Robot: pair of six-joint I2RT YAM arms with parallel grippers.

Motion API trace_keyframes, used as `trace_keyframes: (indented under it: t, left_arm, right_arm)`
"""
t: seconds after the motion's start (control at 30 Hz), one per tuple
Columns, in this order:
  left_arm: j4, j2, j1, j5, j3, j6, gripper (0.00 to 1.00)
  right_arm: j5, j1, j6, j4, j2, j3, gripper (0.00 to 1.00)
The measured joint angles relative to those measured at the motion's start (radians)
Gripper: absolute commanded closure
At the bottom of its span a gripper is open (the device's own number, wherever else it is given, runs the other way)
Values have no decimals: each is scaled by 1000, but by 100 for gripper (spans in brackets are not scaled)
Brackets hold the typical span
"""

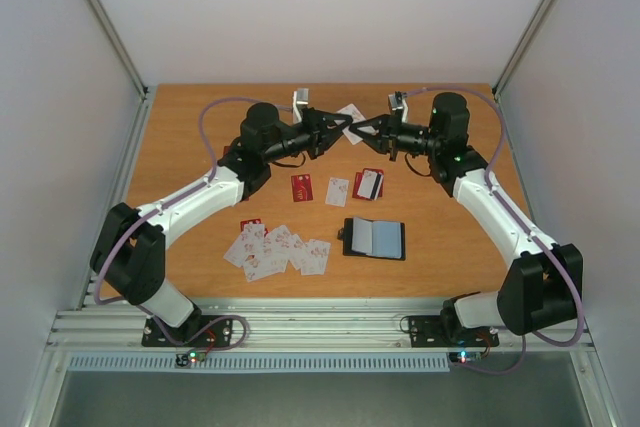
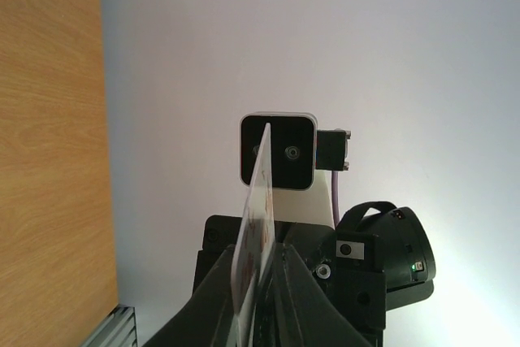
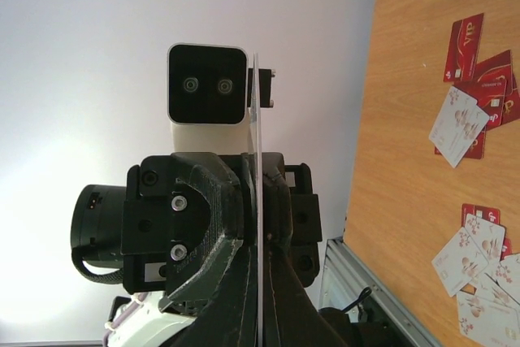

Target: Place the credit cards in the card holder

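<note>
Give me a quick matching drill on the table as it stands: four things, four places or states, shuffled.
1 card holder
2 striped card
3 fanned white cards
4 raised card

A pinched between left gripper and right gripper
B lying open
C on the table, left of the holder
D flat on the table just beyond the holder

Pairs: 1-B, 2-D, 3-C, 4-A
</note>
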Motion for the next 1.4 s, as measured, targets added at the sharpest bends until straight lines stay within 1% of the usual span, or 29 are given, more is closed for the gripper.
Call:
trace_keyframes:
  t: [0.07,0.1,0.23,0.27,0.3,0.37,0.4,0.43,0.47,0.53,0.57,0.73,0.8,0.9,1.0,1.1,1.23,1.4]
  left_arm:
    - [4,0,0,-3,-1,-4,94]
    - [6,0,0,-6,-1,-7,99]
    - [17,0,0,-8,-5,-13,100]
    - [17,0,0,-8,-5,-14,100]
    - [17,0,0,-8,-6,-14,100]
    - [21,0,0,-5,-6,-15,100]
    - [22,0,0,-5,-6,-15,100]
    - [23,0,0,0,-6,-14,100]
    - [21,0,2,2,-6,-13,100]
    - [19,0,7,14,-6,-8,100]
    - [18,0,10,24,-6,-2,100]
    - [-29,33,23,86,11,38,100]
    - [-74,76,28,120,48,66,100]
    - [-135,153,29,175,106,129,100]
    - [-177,222,18,245,133,193,100]
    - [-219,277,-5,318,134,261,100]
    - [-280,329,-49,397,134,349,100]
    - [-374,372,-85,455,134,455,100]
  right_arm:
    - [0,0,-3,-7,3,7,99]
    - [0,0,-6,-7,4,10,99]
    - [2,0,-10,-15,5,14,99]
    - [2,0,-11,-17,5,15,92]
    - [2,0,-16,-26,5,19,81]
    - [5,0,-59,-92,6,44,51]
    - [9,0,-76,-121,6,54,40]
    - [16,0,-117,-176,6,71,32]
    - [26,-2,-160,-236,6,92,28]
    - [46,-10,-239,-345,5,127,23]
    - [59,-19,-296,-414,2,142,22]
    - [136,-105,-459,-679,-32,147,21]
    - [182,-138,-529,-785,-45,146,22]
    - [256,-151,-613,-919,-65,140,24]
    - [319,-151,-658,-1001,-96,106,28]
    - [367,-151,-676,-1058,-133,32,32]
    - [428,-151,-681,-1112,-140,-57,37]
    - [504,-158,-682,-1144,-125,-132,40]
